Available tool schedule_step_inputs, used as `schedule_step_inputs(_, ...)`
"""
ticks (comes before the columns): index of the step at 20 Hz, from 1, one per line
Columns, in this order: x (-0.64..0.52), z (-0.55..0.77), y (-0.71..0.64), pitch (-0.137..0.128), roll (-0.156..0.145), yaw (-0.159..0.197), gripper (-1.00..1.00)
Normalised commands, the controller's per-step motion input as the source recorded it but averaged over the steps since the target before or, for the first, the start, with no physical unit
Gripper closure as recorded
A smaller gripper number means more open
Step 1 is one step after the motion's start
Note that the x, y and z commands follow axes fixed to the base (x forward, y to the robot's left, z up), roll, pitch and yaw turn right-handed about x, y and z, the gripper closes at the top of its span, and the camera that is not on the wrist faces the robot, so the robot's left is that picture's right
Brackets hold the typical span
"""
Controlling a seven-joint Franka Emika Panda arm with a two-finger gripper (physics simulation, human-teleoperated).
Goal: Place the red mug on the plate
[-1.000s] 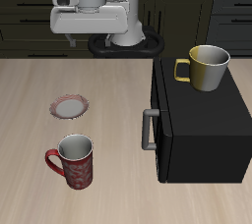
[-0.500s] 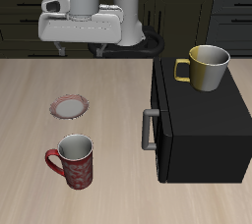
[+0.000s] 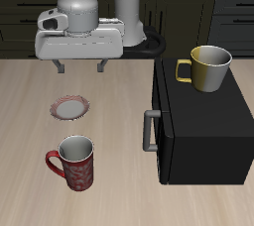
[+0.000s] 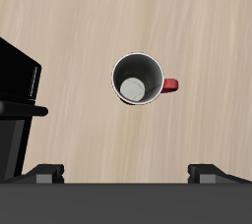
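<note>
The red mug (image 3: 73, 162) stands upright near the table's front edge, dark red and speckled, grey-white inside, its loop handle on the side away from the black cabinet. It also shows in the wrist view (image 4: 139, 80), seen from straight above. The plate (image 3: 69, 107), small with a reddish-brown rim, lies on the table a little farther back than the mug. My gripper (image 3: 80, 67) hangs high above the table, behind the plate, open and empty. Its fingertips (image 4: 47, 172) show wide apart in the wrist view.
A black cabinet (image 3: 203, 131) with a grey handle (image 3: 150, 131) stands beside the mug and plate; it also shows in the wrist view (image 4: 17, 105). A yellow and white mug (image 3: 206, 68) stands on its top. Dark drawers line the back wall.
My gripper has moved forward and down, toward the plate and the red mug, and sideways away from the cabinet. The mugs and the plate have not moved.
</note>
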Motion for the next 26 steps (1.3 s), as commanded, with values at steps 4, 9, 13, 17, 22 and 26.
schedule_step_inputs(4,0.34,0.02,0.00,-0.009,-0.006,0.001,-1.00)
schedule_step_inputs(9,0.21,0.01,-0.01,-0.024,-0.021,-0.009,-1.00)
schedule_step_inputs(13,0.21,-0.04,0.07,-0.019,0.023,-0.016,-1.00)
schedule_step_inputs(17,0.15,-0.17,0.01,-0.013,-0.001,0.006,-1.00)
schedule_step_inputs(22,0.05,-0.20,0.07,-0.025,0.003,0.009,-1.00)
schedule_step_inputs(26,0.02,-0.18,0.10,-0.057,0.008,0.026,-1.00)
